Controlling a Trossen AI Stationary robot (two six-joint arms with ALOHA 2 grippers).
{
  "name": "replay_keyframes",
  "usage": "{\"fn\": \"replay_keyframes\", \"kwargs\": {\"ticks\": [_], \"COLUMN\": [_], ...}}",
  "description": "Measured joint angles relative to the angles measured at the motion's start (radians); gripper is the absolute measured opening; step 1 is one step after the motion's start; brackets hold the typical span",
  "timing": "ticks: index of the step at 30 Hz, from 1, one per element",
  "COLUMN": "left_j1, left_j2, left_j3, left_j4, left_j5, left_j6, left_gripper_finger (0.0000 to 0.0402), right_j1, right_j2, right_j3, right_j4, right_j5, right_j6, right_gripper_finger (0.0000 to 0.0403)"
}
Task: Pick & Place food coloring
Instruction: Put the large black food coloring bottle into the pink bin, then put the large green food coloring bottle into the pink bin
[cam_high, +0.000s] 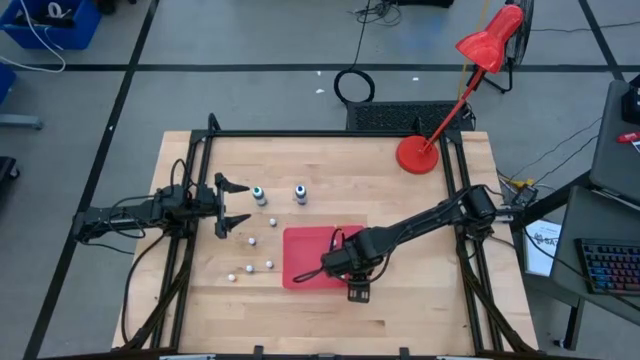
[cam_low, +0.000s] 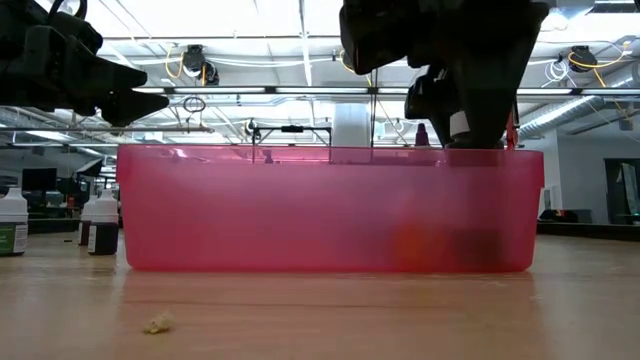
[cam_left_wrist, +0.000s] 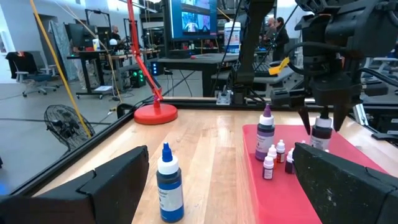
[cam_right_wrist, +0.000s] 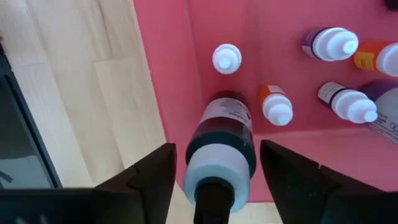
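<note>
Because the tabletop (cam_high: 420, 250) carried the red tray (cam_high: 300, 262) at the middle of the high view, we read everything from there. The right arm reached in from the right of the frame, and the right fingers (cam_right_wrist: 149, 180) hung over the tray's lower right corner. They stood apart on either side of a dark-bodied bottle (cam_right_wrist: 219, 146), which stood upright on the tray floor. A thin gap showed on each side, so we judged that they gripped nothing. Other small bottles (cam_right_wrist: 277, 106) stood just beside it in the tray.

Left of the tray, the left fingers (cam_left_wrist: 106, 186) were spread wide and empty, pointing toward the right of the frame. Two food coloring bottles, a green-topped bottle (cam_high: 259, 195) and a blue-topped bottle (cam_high: 300, 193), stood on bare wood just ahead of them, a little toward the top of the frame. Both were upright, with the long axis vertical. We judged the left arm much the nearer to these two, so a level approach from the side seemed to suit. Small white-capped bottles stood scattered left of the tray.
</note>
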Motion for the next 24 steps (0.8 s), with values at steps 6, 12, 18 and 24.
{"fn": "replay_keyframes", "kwargs": {"ticks": [6,12,18,24], "left_j1": [0.0,0.0,0.0,0.0], "left_j2": [0.0,0.0,0.0,0.0], "left_j3": [0.0,0.0,0.0,0.0], "left_j4": [0.0,0.0,0.0,0.0], "left_j5": [0.0,0.001,0.001,0.001], "left_j6": [0.0,0.0,0.0,0.0], "left_gripper_finger": [0.0392,0.0392,0.0392,0.0392], "right_j1": [-0.011,-0.023,-0.018,0.002], "right_j2": [-0.04,-0.149,-0.302,-0.478], "right_j3": [0.0,0.0,0.0,-0.039], "right_j4": [-0.012,-0.015,-0.032,-0.038], "right_j5": [-0.141,-0.332,-0.341,-0.166], "right_j6": [0.137,0.244,0.25,0.072], "right_gripper_finger": [0.0207,0.0211,0.021,0.021]}}
